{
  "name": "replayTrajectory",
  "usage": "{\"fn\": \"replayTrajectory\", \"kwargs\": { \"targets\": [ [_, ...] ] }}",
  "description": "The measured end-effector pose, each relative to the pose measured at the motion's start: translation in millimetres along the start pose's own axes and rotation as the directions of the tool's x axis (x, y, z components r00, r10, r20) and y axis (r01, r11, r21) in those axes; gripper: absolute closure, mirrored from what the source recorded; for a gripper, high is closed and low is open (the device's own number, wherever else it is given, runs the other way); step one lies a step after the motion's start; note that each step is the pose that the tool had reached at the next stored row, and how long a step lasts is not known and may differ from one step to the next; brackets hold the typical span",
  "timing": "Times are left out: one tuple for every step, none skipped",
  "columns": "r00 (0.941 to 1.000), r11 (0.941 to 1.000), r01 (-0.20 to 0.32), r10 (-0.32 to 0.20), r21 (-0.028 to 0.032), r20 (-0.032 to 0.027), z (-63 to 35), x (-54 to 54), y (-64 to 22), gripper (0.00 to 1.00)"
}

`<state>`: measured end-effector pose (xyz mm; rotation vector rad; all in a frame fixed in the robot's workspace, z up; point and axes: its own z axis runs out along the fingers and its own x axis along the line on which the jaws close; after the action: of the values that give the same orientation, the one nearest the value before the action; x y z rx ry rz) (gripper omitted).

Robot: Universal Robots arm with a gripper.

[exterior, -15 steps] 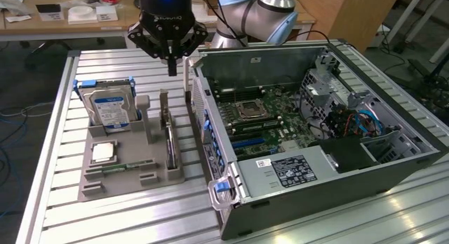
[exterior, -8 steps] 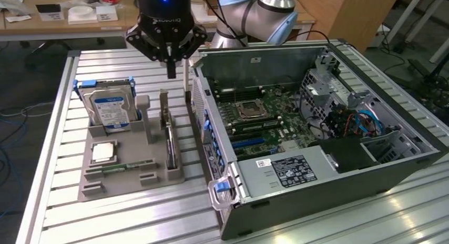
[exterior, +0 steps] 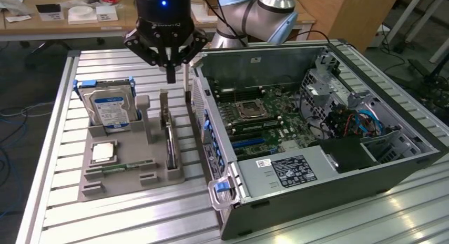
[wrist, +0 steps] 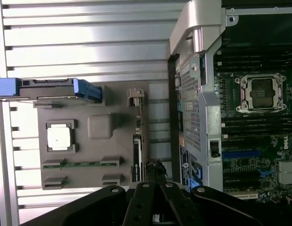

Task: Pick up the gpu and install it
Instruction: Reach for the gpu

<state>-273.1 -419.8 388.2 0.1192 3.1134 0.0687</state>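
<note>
The gpu is a thin dark card standing on edge in a slot of the grey holder, on the side nearest the computer case. In the wrist view the gpu shows edge-on as a narrow strip. My gripper hangs above the card's far end, clear of it, with its fingers shut together and nothing between them. The wrist view has the gripper with its dark linkages over the card's end.
The holder also carries a silver hard drive with a blue label, a processor chip and a green memory stick. The open computer case lies at the exterior view's right, its motherboard exposed. All rest on a slatted metal table.
</note>
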Motion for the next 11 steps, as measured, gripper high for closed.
{"fn": "replayTrajectory", "kwargs": {
  "targets": [
    [1.0000, 1.0000, 0.000, 0.000, 0.0002, 0.0000, -0.1, 0.1, -1.8, 0.89],
    [1.0000, 1.0000, 0.000, 0.000, 0.0004, -0.0001, -0.2, 0.1, -3.7, 0.89],
    [1.0000, 1.0000, 0.000, 0.000, 0.0006, -0.0001, -0.3, 0.2, -5.6, 0.89],
    [1.0000, 1.0000, 0.000, 0.000, 0.0007, -0.0001, -0.4, 0.3, -8.0, 0.89],
    [1.0000, 1.0000, 0.000, 0.000, 0.0007, 0.0000, -0.4, 0.3, -10.3, 0.89],
    [1.0000, 1.0000, 0.000, 0.000, 0.0007, 0.0000, -0.4, 0.4, -12.5, 0.89],
    [1.0000, 1.0000, 0.000, 0.000, 0.0007, 0.0000, -0.5, 0.5, -14.6, 0.89],
    [1.0000, 1.0000, 0.000, 0.000, 0.0008, 0.0001, -0.5, 0.7, -16.2, 0.89],
    [1.0000, 1.0000, 0.000, 0.000, 0.0007, 0.0001, -0.4, 1.3, -17.1, 0.89],
    [1.0000, 1.0000, 0.000, 0.000, 0.0008, 0.0000, -0.4, 1.7, -18.3, 0.89],
    [1.0000, 1.0000, 0.000, 0.000, 0.0009, 0.0000, -0.4, 2.2, -19.5, 0.89]
  ]
}}
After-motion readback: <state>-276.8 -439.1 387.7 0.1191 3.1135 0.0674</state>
